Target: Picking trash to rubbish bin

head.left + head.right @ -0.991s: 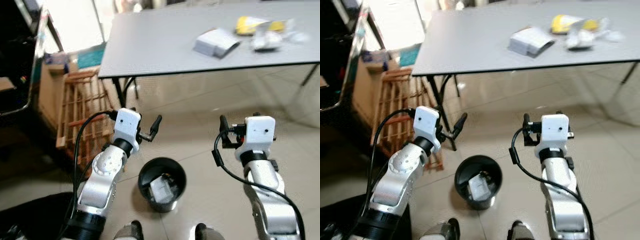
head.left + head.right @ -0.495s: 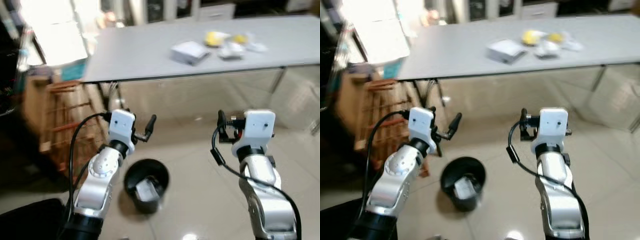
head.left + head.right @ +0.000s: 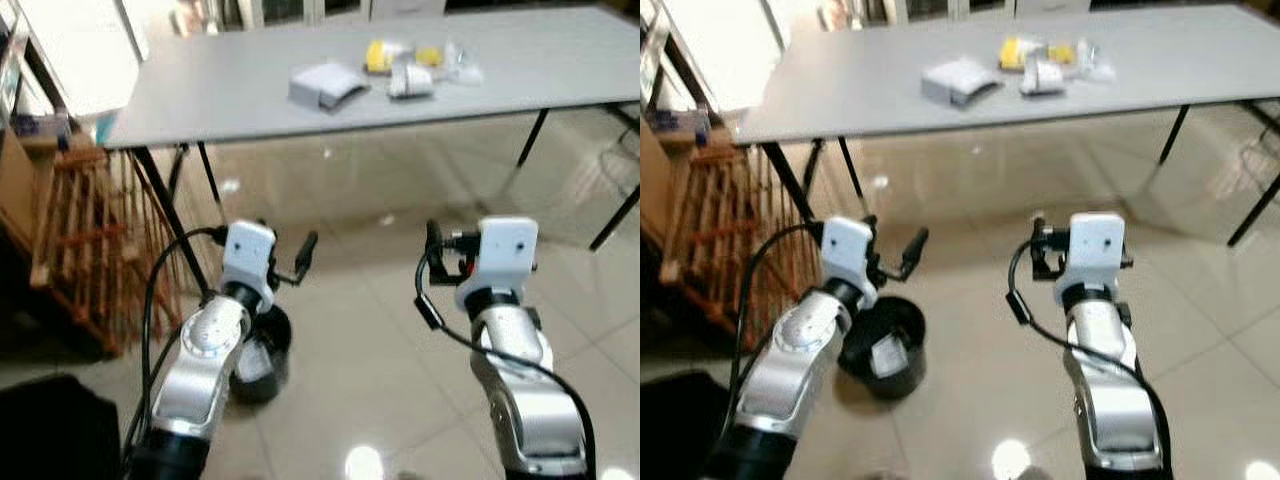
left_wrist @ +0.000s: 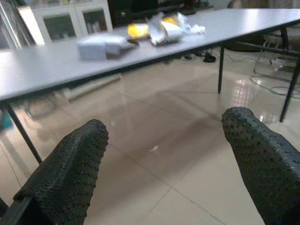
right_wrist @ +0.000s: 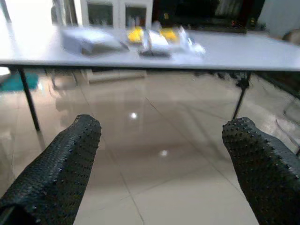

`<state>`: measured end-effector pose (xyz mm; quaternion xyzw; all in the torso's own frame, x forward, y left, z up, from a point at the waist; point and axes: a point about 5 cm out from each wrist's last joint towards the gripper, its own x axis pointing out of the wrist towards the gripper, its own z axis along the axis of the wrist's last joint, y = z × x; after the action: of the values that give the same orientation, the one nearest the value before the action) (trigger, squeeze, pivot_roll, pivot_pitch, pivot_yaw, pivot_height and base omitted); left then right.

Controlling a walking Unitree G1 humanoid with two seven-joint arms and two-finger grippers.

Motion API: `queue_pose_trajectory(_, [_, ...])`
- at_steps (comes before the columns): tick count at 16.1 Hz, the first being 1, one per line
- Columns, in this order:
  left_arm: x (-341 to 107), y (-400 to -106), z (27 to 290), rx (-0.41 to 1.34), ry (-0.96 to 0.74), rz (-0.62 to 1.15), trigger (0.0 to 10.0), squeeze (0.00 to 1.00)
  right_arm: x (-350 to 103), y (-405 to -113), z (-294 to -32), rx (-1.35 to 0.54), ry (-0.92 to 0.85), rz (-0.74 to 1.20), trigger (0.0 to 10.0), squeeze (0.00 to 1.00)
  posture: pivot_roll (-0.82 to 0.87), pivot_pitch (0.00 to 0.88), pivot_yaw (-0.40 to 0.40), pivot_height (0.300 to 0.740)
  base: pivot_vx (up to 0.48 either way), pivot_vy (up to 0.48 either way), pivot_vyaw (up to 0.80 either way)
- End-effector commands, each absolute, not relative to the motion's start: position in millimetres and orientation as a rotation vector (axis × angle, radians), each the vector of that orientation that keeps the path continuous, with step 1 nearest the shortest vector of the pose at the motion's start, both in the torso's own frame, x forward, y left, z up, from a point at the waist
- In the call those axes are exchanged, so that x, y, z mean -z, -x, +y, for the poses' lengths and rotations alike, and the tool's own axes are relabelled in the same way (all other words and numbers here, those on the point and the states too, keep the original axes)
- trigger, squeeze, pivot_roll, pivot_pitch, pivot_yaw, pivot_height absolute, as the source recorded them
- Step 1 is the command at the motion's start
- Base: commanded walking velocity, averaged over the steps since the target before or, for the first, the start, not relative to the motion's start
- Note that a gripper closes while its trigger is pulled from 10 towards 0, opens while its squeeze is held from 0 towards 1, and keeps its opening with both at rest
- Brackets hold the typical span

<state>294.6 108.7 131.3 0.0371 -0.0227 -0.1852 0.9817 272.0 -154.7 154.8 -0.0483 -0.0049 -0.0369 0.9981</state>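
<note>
You have both arms raised in front of you, over the tiled floor (image 3: pixel 380 330). Your left gripper (image 4: pixel 164 154) has its fingers wide apart and holds nothing. Your right gripper (image 5: pixel 159 159) is the same, spread wide and empty. Both point toward the grey table (image 3: pixel 250 90) at 12 o'clock.

On the table lies the trash: a flat grey-white packet (image 3: pixel 325 84) at about 12 o'clock, and at 1 o'clock a yellow wrapper (image 3: pixel 381 53), a white crumpled piece (image 3: pixel 410 80) and a clear plastic piece (image 3: pixel 459 66), close together.

The black rubbish bin (image 3: pixel 883 346) stands on the floor at 7 o'clock, just beside your left arm, with some pale paper (image 3: pixel 886 353) inside. A wooden rack (image 3: pixel 75 240) stands at 9 o'clock.
</note>
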Motion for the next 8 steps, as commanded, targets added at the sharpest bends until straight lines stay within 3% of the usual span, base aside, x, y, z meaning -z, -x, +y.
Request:
queue_pose_trajectory(1, [-135.6, -294.1, 107.6, 0.384, -0.084, -0.063, 10.0, 0.0, -156.9, -273.4, -152.1, 0.063, 0.094, -0.013, 10.0, 0.55, -0.05, 0.096, 0.048, 0.74, 0.0, 0.0, 0.0])
queue_pose_trajectory(3, [-135.8, -293.7, 108.1, 0.379, -0.086, -0.068, 10.0, 0.0, -157.7, -275.2, -150.3, 0.054, 0.093, -0.018, 10.0, 0.35, -0.04, 0.092, 0.042, 0.74, 0.0, 0.0, 0.0])
queue_pose_trajectory(6, [-136.1, -293.8, 107.6, 0.378, -0.087, -0.071, 10.0, 0.0, -157.9, -276.2, -149.6, 0.047, 0.101, -0.017, 10.0, 0.38, -0.04, 0.089, 0.039, 0.74, 0.0, 0.0, 0.0])
queue_pose_trajectory(8, [-137.0, -294.4, 106.2, 0.383, -0.089, -0.075, 10.0, 0.0, -158.1, -277.0, -148.3, 0.041, 0.103, -0.019, 10.0, 0.36, -0.04, 0.089, 0.039, 0.74, 0.0, 0.0, 0.61])
